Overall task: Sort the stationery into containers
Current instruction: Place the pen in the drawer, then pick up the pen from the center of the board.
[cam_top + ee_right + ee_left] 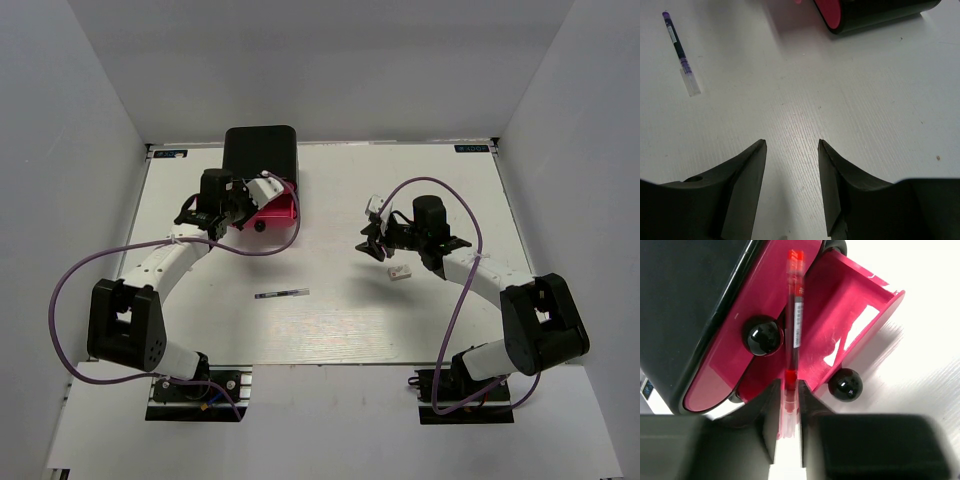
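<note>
In the left wrist view my left gripper point(789, 385) has its fingers close on the cap end of a red pen point(796, 305). The pen points into the open pink drawer point(855, 315) of the black container point(685, 305). From above, the left gripper point(243, 208) is at that pulled-out drawer point(275, 215) in front of the container point(260, 150). A dark pen point(282, 294) lies mid-table, and it also shows in the right wrist view point(677, 50). A small white eraser point(400, 272) lies just beside my right gripper point(375, 245), which hangs open and empty over bare table point(792, 145).
Black round knobs mark the open drawer point(845, 384) and the shut drawer front beside it point(762, 335). The container's end point(875, 12) shows at the top of the right wrist view. White walls enclose the table point(350, 330) on three sides. Purple cables loop beside both arms.
</note>
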You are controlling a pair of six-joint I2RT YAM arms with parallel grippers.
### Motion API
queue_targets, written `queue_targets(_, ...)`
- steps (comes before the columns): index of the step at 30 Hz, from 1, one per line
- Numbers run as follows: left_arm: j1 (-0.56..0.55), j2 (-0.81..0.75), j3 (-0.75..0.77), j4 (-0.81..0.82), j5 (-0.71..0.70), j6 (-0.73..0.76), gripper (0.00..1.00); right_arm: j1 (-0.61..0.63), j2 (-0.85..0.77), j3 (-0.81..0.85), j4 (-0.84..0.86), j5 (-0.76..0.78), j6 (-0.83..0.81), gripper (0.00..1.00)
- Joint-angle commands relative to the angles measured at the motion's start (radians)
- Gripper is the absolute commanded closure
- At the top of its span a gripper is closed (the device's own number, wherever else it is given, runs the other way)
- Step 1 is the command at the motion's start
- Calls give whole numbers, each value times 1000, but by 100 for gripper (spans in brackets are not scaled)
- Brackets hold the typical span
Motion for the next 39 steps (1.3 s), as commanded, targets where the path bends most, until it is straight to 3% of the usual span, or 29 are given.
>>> queue_targets(1, 5, -17, 24, 11, 2, 15, 67, -4, -20, -5, 41, -14, -9, 48)
queue_targets(5, 5, -17, 24, 24, -9, 15, 51, -4, -21, -9, 38, -15, -12, 47)
queue_targets(14, 5, -43, 33, 62, -36, -8, 49, -4, -25, -8, 21, -43, -41, 44)
queue_targets(15, -6, -71, 33, 62, -47, -28, 47, -1, -25, -5, 13, -61, -69, 24)
queue_targets(16, -6, -89, 33, 62, -58, -44, 47, 1, -23, 3, -22, -99, -92, 10)
queue_targets(18, -16, -135, 33, 71, -68, -98, 45, 2, -11, 33, -69, -194, -207, 10)
queue_targets(19, -16, -183, 33, 71, -68, -176, 44, 5, 26, 52, -211, -265, -250, 10)
queue_targets(20, -16, -209, 33, 57, -68, -227, 42, 8, 49, 104, -270, -299, -408, 10)
queue_targets(21, -16, -234, 22, 36, -82, -285, 35, 14, 70, 177, -435, -355, -472, 10)
queue_targets(24, -7, -338, -16, -41, -134, -643, 23, 50, 230, 384, -736, -425, -663, 10)
queue_targets(27, -7, -456, -100, -98, -190, -832, 11, 137, 392, 535, -887, -405, -795, 26)
queue_targets(31, -7, -612, -237, -98, -208, -1121, 1, 251, 478, 624, -916, -354, -862, 69)
queue_targets(32, -7, -642, -283, -126, -232, -1170, 1, 304, 492, 633, -918, -332, -855, 73)
queue_targets(34, -7, -732, -323, -153, -307, -1282, 1, 343, 508, 644, -913, -307, -835, 75)
queue_targets(39, -7, -882, -415, -216, -351, -1378, 1, 439, 531, 588, -656, -166, -558, 59)
